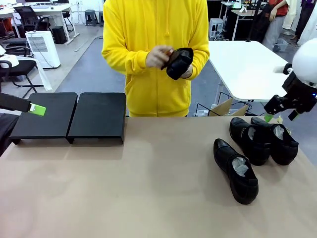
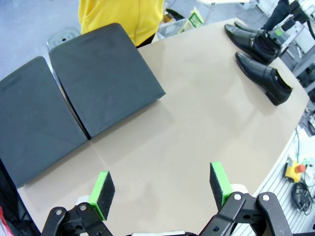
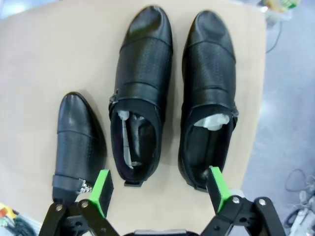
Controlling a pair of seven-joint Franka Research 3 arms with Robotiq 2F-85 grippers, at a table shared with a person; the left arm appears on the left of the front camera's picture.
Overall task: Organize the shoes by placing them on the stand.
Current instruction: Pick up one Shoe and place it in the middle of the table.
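stand (image 1: 96, 114): two black panels, far-left of table (image 1: 124, 198).
shoes, three (image 1: 235, 168): on table, well right of stand; two side by side, the third on their stand side.
fourth shoe (image 1: 179, 62): off the table, behind and right of stand, grasped in person's hands (image 1: 158, 57).
left gripper (image 2: 160, 177): by stand's left end, jaws wide, holding nothing.
right gripper (image 3: 158, 179): above the three shoes, jaws wide, holding nothing.

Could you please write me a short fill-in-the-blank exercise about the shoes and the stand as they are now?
1. The shoes lying on the table number ___.
2. The fourth shoe is held by the ___.
3. The stand bears ___ shoes.
4. The fingers of the right gripper stand ___.
Missing words: three; person; no; open.
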